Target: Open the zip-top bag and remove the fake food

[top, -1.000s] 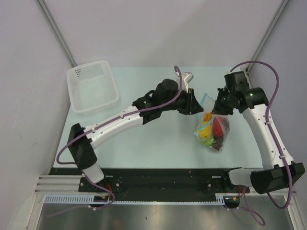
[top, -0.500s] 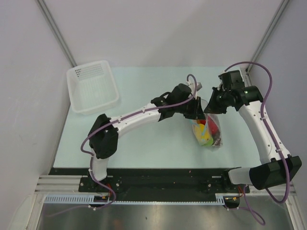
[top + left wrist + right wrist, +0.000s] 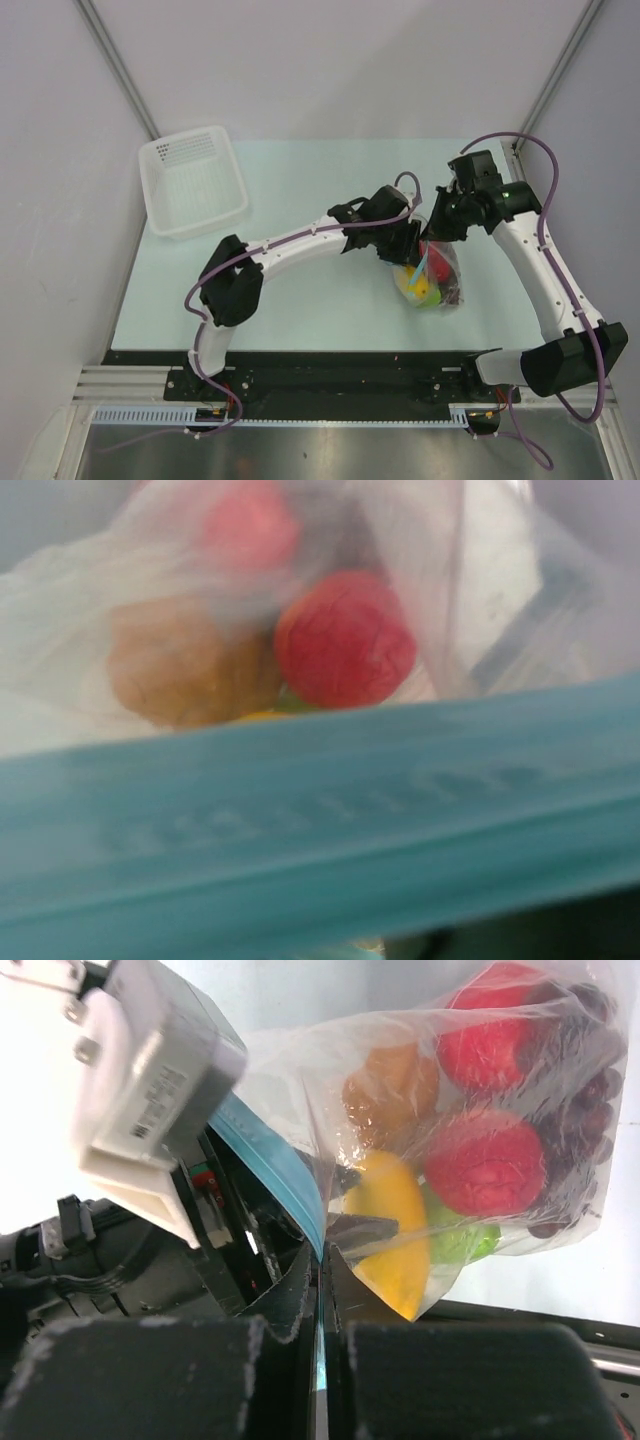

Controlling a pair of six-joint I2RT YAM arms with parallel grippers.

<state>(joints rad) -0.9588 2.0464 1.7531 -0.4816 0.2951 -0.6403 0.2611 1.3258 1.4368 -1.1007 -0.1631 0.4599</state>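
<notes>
The zip-top bag [image 3: 436,278] hangs between my two grippers right of the table's middle. The fake food [image 3: 424,284] is inside it: in the right wrist view red fruits [image 3: 486,1163], a yellow piece [image 3: 392,1222], an orange piece [image 3: 392,1088], a green fruit [image 3: 466,1241] and purple grapes [image 3: 592,1110]. My right gripper [image 3: 438,228] is shut on the teal zip strip [image 3: 285,1182], jaws pressed together [image 3: 322,1260]. My left gripper [image 3: 408,240] is at the mouth's other side. The strip [image 3: 320,815] fills its view and hides its jaws; it is partly open and opening.
A white perforated basket [image 3: 193,182] stands at the table's far left corner. The pale green table [image 3: 300,295] ends in a black rail at the near edge. Grey walls close in on both sides.
The left gripper has moved down, and the right gripper and the bag have shifted a little left. The left arm's elbow has swung right, and the bag now hangs narrower.
</notes>
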